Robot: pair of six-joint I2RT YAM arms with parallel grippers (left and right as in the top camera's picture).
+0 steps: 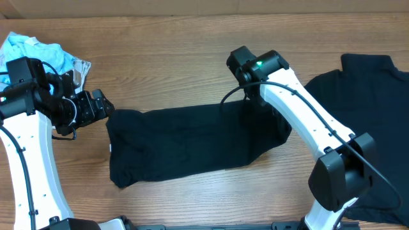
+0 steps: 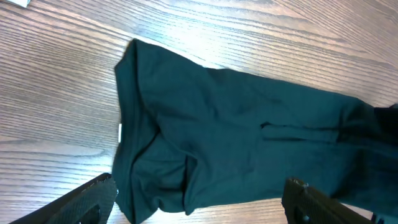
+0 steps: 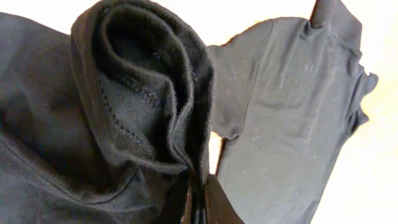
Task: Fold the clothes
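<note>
The half-folded black T-shirt (image 1: 185, 144) lies at the middle of the table (image 1: 192, 64); the right gripper (image 3: 198, 196) is clamped on bunched layers at its right end, and the left gripper (image 1: 104, 108) hangs released just beside its left end. Carry the pinched end toward the left end low and level, squaring the edges before letting go. A second T-shirt (image 1: 370, 96) waits at far right.

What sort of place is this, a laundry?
Likely a robot test bench: white left arm and right arm at a wooden table, a black T-shirt between them, a second T-shirt beside.
</note>
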